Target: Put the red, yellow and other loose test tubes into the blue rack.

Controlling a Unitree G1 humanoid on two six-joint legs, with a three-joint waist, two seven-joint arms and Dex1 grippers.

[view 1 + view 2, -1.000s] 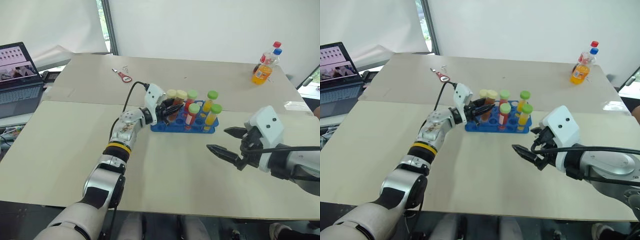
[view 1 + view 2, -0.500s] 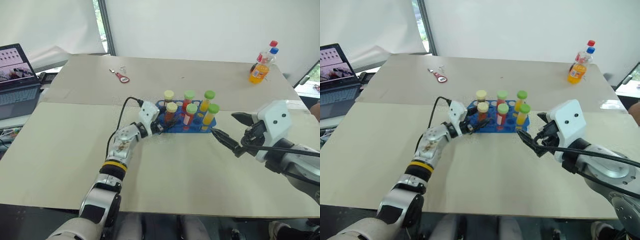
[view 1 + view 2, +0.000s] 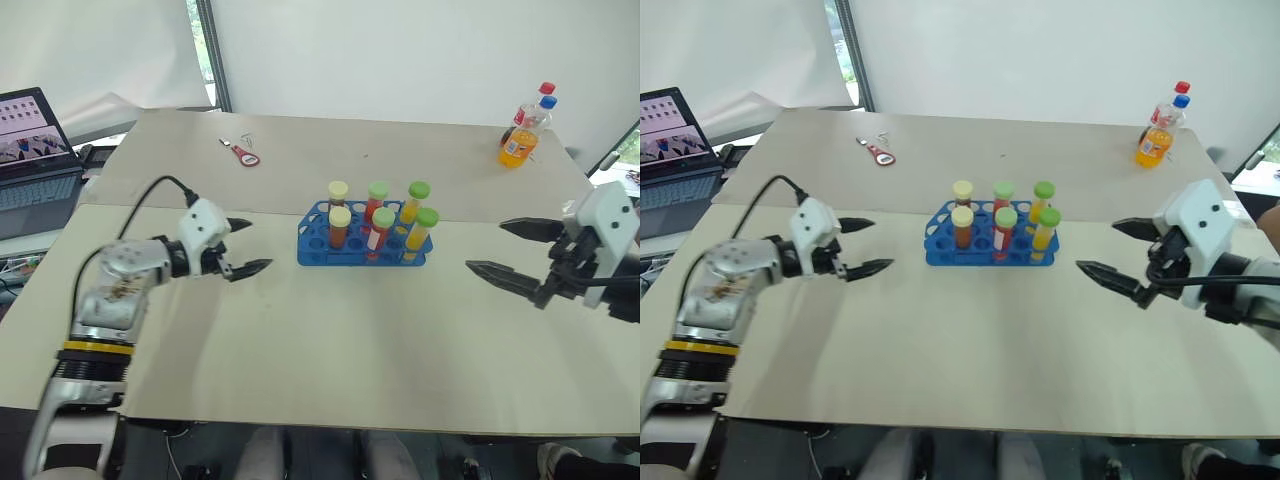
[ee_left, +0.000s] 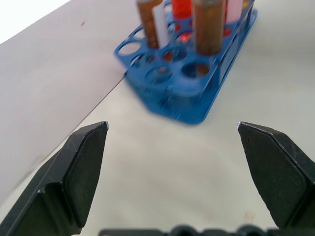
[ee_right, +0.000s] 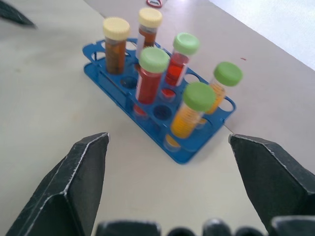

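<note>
Silver left arm (image 3: 110, 290) with yellow band, black cable, white-housed black claws.

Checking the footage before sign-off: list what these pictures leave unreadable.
- Blue plastic test tube rack: in the left wrist view, the upright tubes' caps are cut off by the picture's edge.
- Open laptop: cut by the head view's edge, its screen too small to read.
- Orange drink bottle: label too small to read.

Blue rack (image 3: 362, 247) mid-table; six capped tubes (image 3: 383, 229) upright inside: two yellow-capped, four green-capped.
</note>
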